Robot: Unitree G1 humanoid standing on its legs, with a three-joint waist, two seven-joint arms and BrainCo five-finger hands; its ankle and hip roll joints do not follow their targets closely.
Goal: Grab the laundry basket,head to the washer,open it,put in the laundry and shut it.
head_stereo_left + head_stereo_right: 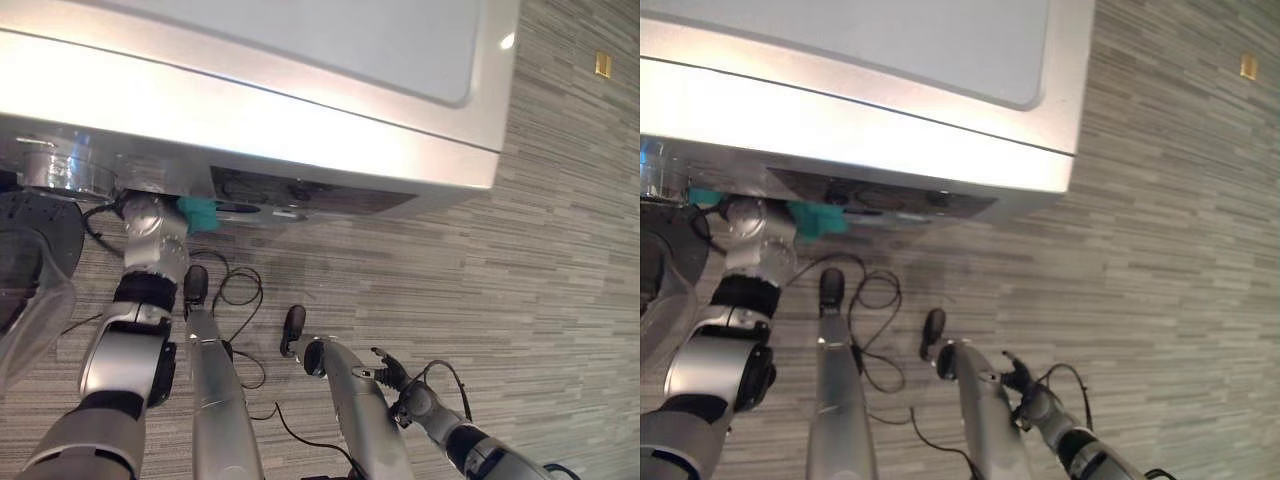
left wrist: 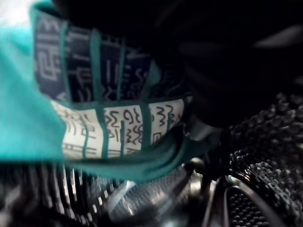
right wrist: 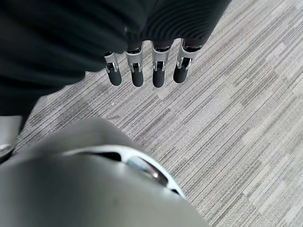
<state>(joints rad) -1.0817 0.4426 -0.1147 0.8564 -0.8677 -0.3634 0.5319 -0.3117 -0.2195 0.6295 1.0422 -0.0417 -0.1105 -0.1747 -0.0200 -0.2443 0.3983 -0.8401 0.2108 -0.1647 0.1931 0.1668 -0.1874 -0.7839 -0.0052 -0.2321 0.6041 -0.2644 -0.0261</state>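
Nearest, at the lower right, the right hand [image 3: 144,71] hangs over the striped grey floor [image 1: 560,300], fingers straight and released, holding nothing and touching nothing. Farther on and to the left, the left arm reaches up under the front edge of the silver washer [image 1: 300,120], next to the round door [image 1: 30,260] swung open at the far left. The left hand itself is inside the opening, and it is clenched. The laundry, a teal cloth [image 2: 28,118] with dark and white patterned panels, sits at the washer's opening, held in the left hand by the perforated drum [image 2: 255,208]; a teal corner shows beside the left wrist.
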